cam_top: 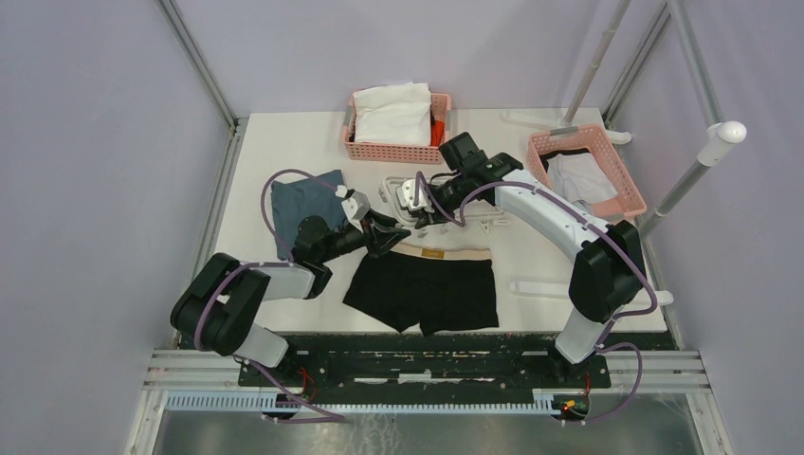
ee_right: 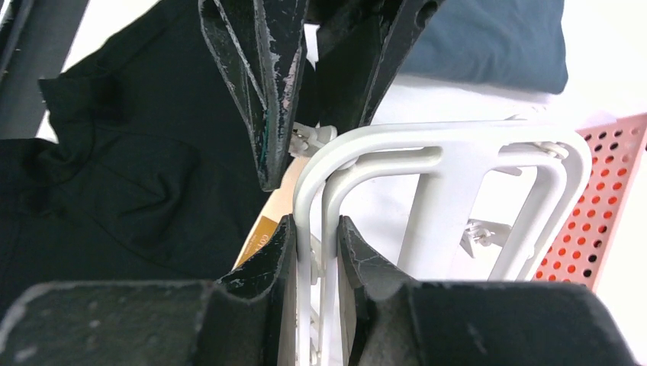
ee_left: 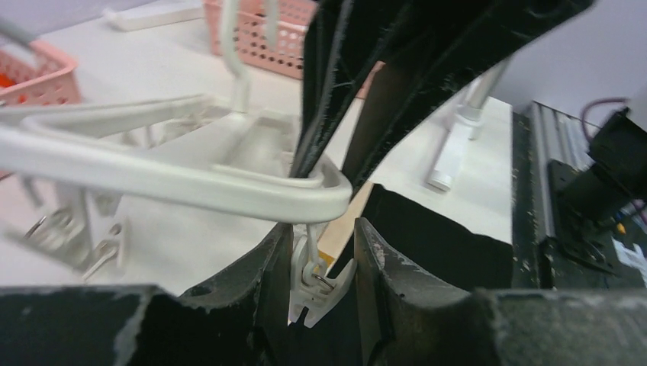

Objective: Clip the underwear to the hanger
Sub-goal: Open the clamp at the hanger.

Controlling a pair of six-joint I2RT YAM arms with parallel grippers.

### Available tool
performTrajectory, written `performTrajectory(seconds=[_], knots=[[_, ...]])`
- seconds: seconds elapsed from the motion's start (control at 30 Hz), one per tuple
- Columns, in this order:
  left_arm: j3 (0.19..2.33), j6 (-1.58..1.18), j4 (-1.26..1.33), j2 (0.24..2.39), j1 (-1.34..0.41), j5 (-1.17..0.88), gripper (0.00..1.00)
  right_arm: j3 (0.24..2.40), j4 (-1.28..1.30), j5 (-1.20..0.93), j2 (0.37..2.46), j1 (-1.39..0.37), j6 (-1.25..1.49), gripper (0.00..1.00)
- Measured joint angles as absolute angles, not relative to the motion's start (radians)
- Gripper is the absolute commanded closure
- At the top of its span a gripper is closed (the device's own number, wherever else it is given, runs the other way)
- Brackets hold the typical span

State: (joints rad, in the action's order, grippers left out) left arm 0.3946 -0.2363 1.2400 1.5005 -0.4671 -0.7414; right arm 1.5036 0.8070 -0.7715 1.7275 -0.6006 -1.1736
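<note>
The black underwear (cam_top: 422,289) lies flat near the table's front, tan waistband (cam_top: 444,252) facing away from the arms. Just beyond the waistband is the white hanger (cam_top: 431,210), held off the table. My right gripper (ee_right: 315,229) is shut on two of the hanger's (ee_right: 458,175) parallel rails near a rounded corner. My left gripper (ee_left: 320,240) is shut on a small white clip (ee_left: 314,282) that dangles from the hanger's rail (ee_left: 191,179) at that corner. Both fingers press the clip's sides. The clip hangs well above the waistband (ee_left: 347,217) edge. Nothing shows between the clip's lower jaws.
A folded blue-grey cloth (cam_top: 303,204) lies left of the hanger. A pink basket (cam_top: 396,123) with a white garment stands at the back. A second pink basket (cam_top: 588,171) is at the right, beside white poles (cam_top: 683,180). The foot of a white pole (cam_top: 545,287) lies right of the underwear.
</note>
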Motion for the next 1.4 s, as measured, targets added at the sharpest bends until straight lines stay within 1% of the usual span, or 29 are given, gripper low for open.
performTrajectory(seconds=[0.23, 0.47, 0.6, 0.73, 0.87, 1.0, 1.1, 1.3, 1.4], knots=[[0.418, -0.232, 1.047, 1.429, -0.485, -0.540, 0.97, 1.483, 0.715, -0.700, 1.728, -0.601, -1.044, 0.97], [0.463, -0.238, 0.927, 1.422, -0.495, -0.411, 0.97, 1.458, 0.620, -0.637, 1.733, -0.607, -0.939, 0.86], [0.467, -0.258, 0.902, 1.422, -0.497, -0.358, 0.97, 1.434, 0.552, -0.619, 1.736, -0.609, -0.886, 0.80], [0.466, -0.304, 0.866, 1.410, -0.508, -0.266, 0.97, 1.401, 0.476, -0.617, 1.736, -0.609, -0.836, 0.77], [0.466, -0.341, 0.825, 1.389, -0.514, -0.187, 0.97, 1.380, 0.425, -0.623, 1.736, -0.610, -0.794, 0.67], [0.466, -0.366, 0.798, 1.386, -0.515, -0.134, 0.97, 1.351, 0.365, -0.628, 1.732, -0.611, -0.752, 0.62], [0.466, -0.375, 0.746, 1.388, -0.515, -0.105, 0.97, 1.326, 0.312, -0.626, 1.711, -0.611, -0.721, 0.56], [0.466, -0.377, 0.700, 1.392, -0.525, -0.082, 0.97, 1.277, 0.212, -0.598, 1.655, -0.611, -0.651, 0.51], [0.466, -0.377, 0.682, 1.394, -0.533, -0.080, 0.97, 1.224, 0.146, -0.569, 1.615, -0.611, -0.558, 0.51]])
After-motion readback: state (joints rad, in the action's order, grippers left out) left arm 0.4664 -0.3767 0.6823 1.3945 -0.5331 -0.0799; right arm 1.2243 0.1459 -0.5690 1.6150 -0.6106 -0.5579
